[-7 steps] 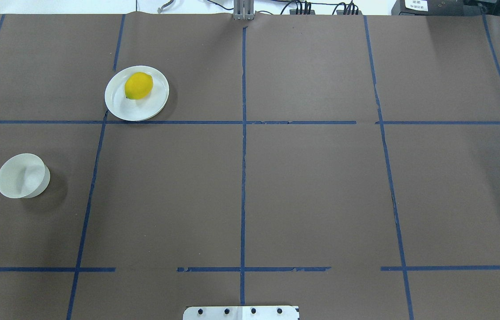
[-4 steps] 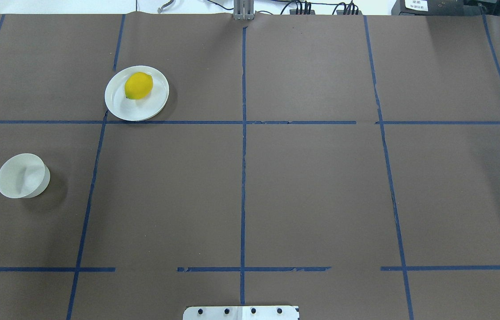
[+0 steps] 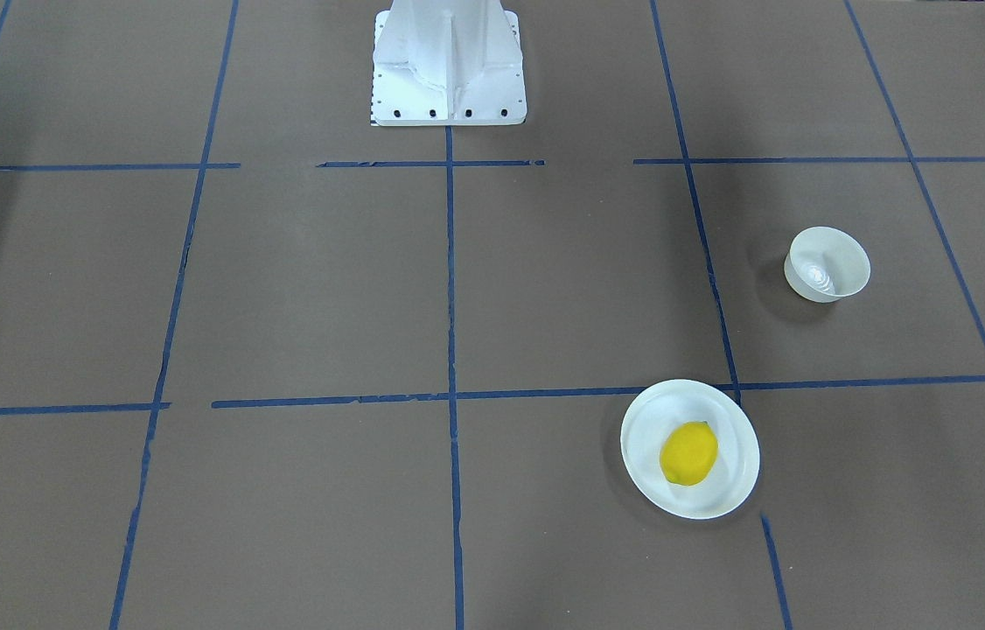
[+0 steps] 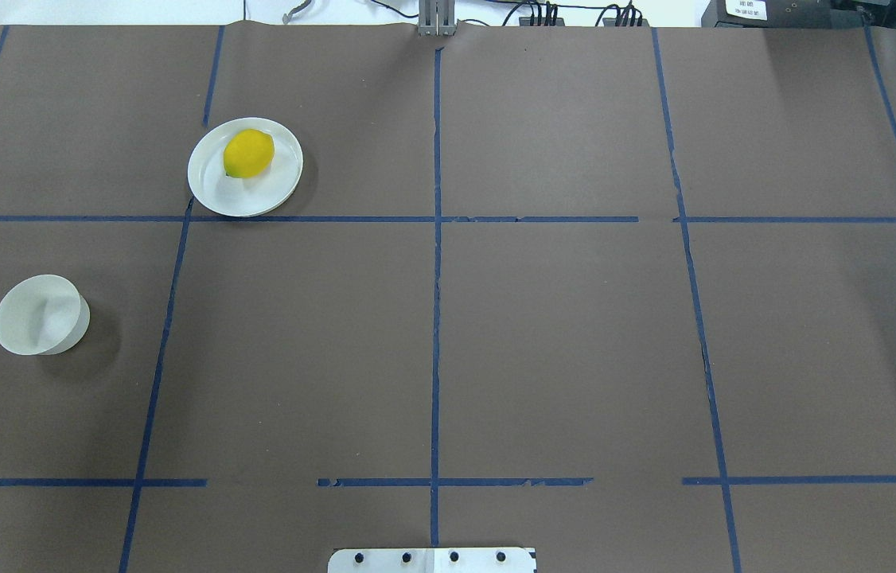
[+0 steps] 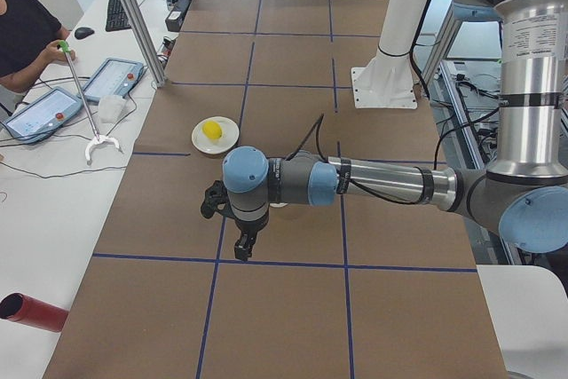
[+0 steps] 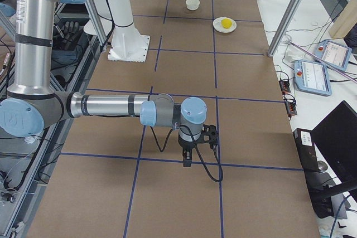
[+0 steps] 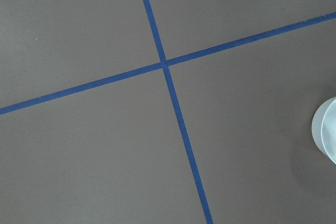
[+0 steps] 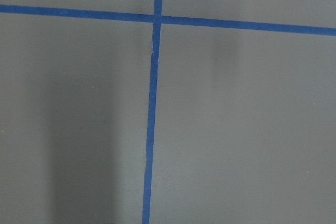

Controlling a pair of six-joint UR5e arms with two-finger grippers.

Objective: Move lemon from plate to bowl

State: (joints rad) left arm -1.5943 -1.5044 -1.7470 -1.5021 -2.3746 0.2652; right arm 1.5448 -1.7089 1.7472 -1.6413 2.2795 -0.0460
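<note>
Overhead exterior view puts the lemon (image 4: 248,153) on the plate (image 4: 219,195), resting toward the plate's far side. The bowl (image 4: 40,314) stands upright and holds nothing, well apart from the plate, nearer the robot and further to its left. Nothing of the task looks done: the lemon has not been lifted, and no arm shows over either dish in this view or the front-facing one. From the exterior left view, the left end effector (image 5: 241,246) hangs pointing down over the bare counter (image 4: 559,342), well short of the plate. Its wrist camera catches only a sliver of the bowl at the picture's edge. The right end effector (image 6: 187,159) hangs likewise above a taped line far from both dishes. Whether either end effector has its fingers apart or together I cannot tell, since only the side views show them. All steps seem left: reach, grasp, carry, release into the bowl. The left arm looks better placed for this.
</note>
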